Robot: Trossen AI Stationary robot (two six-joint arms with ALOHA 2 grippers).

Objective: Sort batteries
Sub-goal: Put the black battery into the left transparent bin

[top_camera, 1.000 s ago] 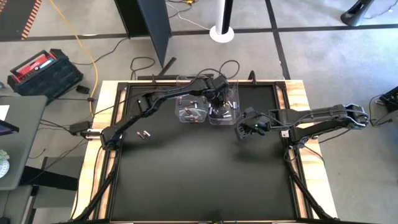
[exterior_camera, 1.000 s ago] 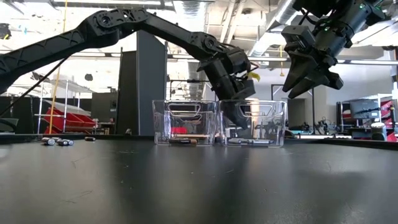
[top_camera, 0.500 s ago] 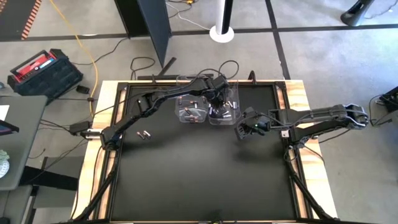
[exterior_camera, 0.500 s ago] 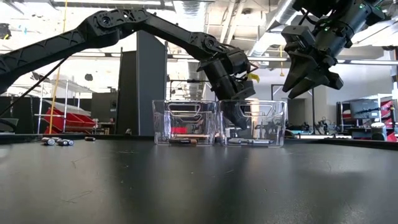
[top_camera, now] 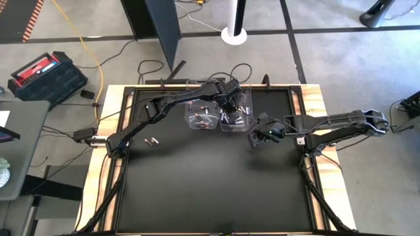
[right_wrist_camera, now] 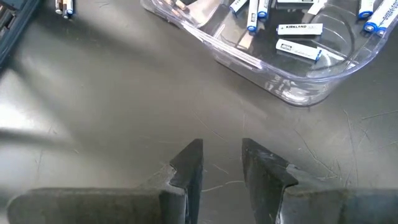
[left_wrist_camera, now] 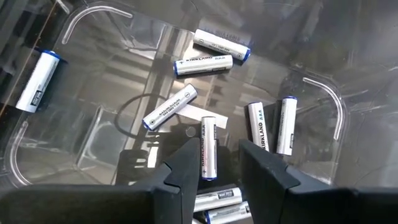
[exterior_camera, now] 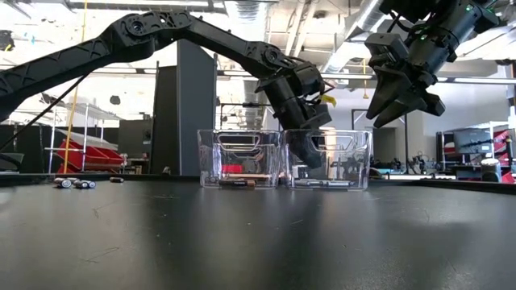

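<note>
My left tool (left_wrist_camera: 216, 163) hangs inside the right-hand clear plastic bin (top_camera: 237, 118), its fingers parted with nothing gripped; a white blue-tipped cylindrical battery (left_wrist_camera: 208, 148) lies on the bin floor in line with the gap, among other white cells. My right tool (right_wrist_camera: 221, 163) hovers above the bare black table (top_camera: 210, 183) just beside that bin, fingers apart and holding nothing. A few loose dark batteries (top_camera: 152, 141) lie on the table's left side.
</note>
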